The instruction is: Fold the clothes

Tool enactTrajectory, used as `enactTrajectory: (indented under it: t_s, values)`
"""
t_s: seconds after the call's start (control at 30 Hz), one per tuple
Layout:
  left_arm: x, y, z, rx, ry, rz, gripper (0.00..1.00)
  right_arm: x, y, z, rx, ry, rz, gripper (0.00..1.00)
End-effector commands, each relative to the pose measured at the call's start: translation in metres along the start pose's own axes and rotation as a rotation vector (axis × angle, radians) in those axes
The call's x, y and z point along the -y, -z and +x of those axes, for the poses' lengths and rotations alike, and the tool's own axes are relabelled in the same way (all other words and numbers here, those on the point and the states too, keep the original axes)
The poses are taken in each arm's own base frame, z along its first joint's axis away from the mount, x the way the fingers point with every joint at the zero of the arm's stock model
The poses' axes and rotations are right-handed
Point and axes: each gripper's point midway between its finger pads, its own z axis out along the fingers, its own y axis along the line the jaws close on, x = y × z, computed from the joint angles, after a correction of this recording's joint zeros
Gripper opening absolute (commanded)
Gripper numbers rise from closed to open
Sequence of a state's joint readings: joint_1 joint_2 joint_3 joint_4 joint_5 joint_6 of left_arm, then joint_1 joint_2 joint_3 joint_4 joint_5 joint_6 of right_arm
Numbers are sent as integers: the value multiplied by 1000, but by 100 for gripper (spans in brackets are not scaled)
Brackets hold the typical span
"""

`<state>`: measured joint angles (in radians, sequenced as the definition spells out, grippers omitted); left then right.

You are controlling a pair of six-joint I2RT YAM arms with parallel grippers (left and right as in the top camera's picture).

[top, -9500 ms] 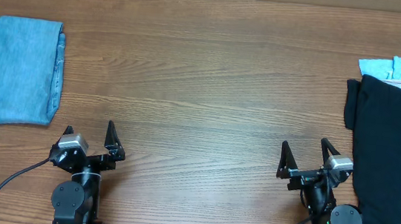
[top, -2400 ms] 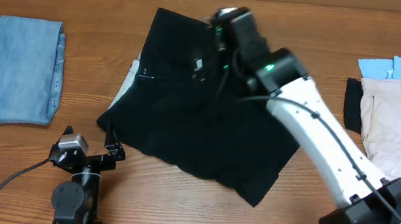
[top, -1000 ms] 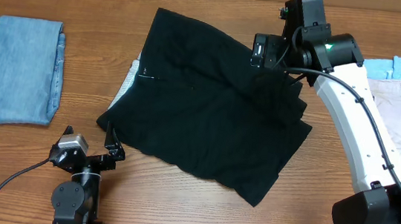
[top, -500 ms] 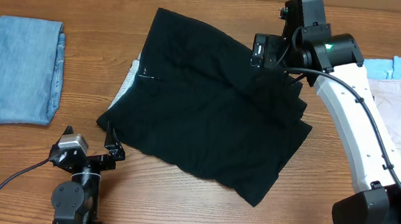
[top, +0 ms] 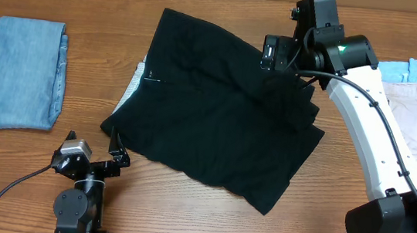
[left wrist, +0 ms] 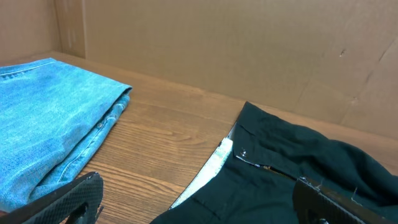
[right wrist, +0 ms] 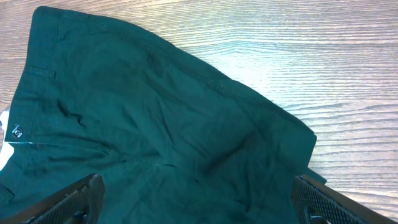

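STEP: I am spreading the black shorts (top: 216,117) flat before fold 1 | RIGHT: right gripper (right wrist: 196,190) hovering, jaws wide apart, empty, shorts lying just beneath it | LEFT: left gripper (top: 94,137) idling, jaws spread, shorts just ahead | NEXT: likely pinching 1 edge

— What's under the right claw (top: 277,55)?
— Black shorts (top: 208,124), spread on the tabletop (top: 205,225). The claw hangs over their far right edge.
— And the left claw (top: 94,135)?
— Fingers spread, just beside the shorts' near corner. Folded jeans (top: 15,73) lie beyond it, leftward. Beige (top: 413,130) and light blue clothes (top: 400,68) lie right of the right claw.
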<state>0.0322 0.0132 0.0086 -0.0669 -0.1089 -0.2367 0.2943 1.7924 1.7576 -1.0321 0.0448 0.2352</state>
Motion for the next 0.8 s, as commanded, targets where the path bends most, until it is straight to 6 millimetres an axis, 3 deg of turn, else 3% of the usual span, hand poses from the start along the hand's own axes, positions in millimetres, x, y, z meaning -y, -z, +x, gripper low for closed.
enactTrajectory:
  t_s: [0.0, 0.6, 0.67, 0.73, 0.77]
  values:
    - [1, 0, 0, 4, -1, 5, 100, 1, 8, -7, 29, -9, -1, 100]
    - [1, 0, -1, 8, 0, 3, 100, 1, 8, -7, 29, -9, -1, 100]
    - [0, 1, -15, 66, -4, -6, 100, 1, 8, -7, 29, -9, -1, 100]
    - [35, 6, -30, 117, -18, 190, 100, 1, 8, -7, 29, -9, -1, 100]
    - [43, 9, -36, 121, -21, 230, 100, 1, 8, -7, 29, -9, -1, 100]
